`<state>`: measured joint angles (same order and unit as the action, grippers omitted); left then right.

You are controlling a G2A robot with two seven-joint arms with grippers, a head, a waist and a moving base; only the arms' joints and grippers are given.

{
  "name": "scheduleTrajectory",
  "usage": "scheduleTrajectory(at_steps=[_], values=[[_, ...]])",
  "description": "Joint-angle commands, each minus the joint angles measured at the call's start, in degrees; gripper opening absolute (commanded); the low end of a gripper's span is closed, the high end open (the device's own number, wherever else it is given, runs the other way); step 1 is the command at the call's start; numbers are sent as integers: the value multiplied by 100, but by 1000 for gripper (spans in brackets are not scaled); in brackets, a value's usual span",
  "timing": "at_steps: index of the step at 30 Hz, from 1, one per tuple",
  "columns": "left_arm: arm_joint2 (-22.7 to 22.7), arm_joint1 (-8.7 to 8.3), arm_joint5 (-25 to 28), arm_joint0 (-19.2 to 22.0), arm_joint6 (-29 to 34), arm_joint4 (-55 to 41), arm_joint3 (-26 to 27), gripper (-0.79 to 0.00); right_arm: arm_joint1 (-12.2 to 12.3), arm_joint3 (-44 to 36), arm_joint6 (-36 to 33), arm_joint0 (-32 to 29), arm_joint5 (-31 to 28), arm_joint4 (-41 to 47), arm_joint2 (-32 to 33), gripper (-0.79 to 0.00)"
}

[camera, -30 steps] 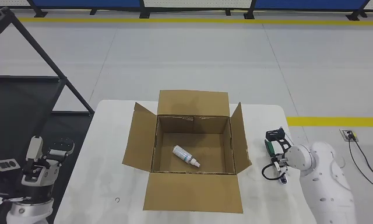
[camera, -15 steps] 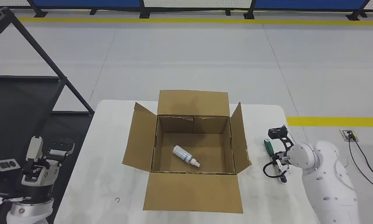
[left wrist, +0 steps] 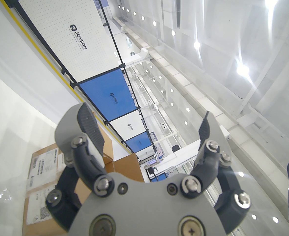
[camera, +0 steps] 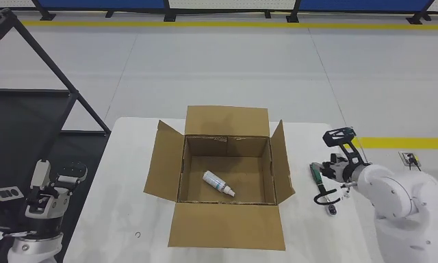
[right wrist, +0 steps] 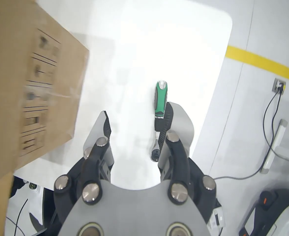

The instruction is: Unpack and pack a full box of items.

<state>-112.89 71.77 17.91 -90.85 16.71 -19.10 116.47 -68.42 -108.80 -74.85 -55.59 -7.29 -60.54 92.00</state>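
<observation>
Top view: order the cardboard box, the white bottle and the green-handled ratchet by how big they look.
1. cardboard box, by far the largest.
2-3. white bottle and green-handled ratchet look about alike, so they are left unranked.

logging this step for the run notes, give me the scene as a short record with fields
box: open on the table, flaps out
bottle: lying on the box floor
ratchet: flat on the table outside the box, ungripped
right gripper: open, empty, close to the ratchet
left gripper: open, empty, aimed at the ceiling
</observation>
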Motion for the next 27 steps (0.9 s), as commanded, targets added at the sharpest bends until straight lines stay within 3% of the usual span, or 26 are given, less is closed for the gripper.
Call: scheduleTrajectory(at_steps=[1, 5, 7, 12, 13, 14, 15, 19, 27], values=[[0, 0, 0, 0, 0, 0, 0, 0, 5, -569, 60, -83, 17, 105, -36, -305], [0, 0, 0, 0, 0, 0, 0, 0, 15, -1341, 125, -141, -8, 304, -204, -320], [0, 0, 0, 0, 0, 0, 0, 0, 16, -1592, 148, -95, 33, 323, -355, -283], [0, 0, 0, 0, 0, 0, 0, 0, 7, -1809, 94, 258, 82, 320, -942, -268], [0, 0, 0, 0, 0, 0, 0, 0, 1, -1770, 61, 380, 109, 273, -1102, -228], [0, 0, 0, 0, 0, 0, 0, 0, -10, -1702, 27, 511, 156, 253, -1272, -86], [0, 0, 0, 0, 0, 0, 0, 0, -23, -1614, -13, 657, 202, 244, -1443, 0], [0, 0, 0, 0, 0, 0, 0, 0, -86, -1188, -153, 1222, 403, 193, -2050, 0], [0, 0, 0, 0, 0, 0, 0, 0, -86, -1188, -153, 1222, 403, 193, -2050, 0]])
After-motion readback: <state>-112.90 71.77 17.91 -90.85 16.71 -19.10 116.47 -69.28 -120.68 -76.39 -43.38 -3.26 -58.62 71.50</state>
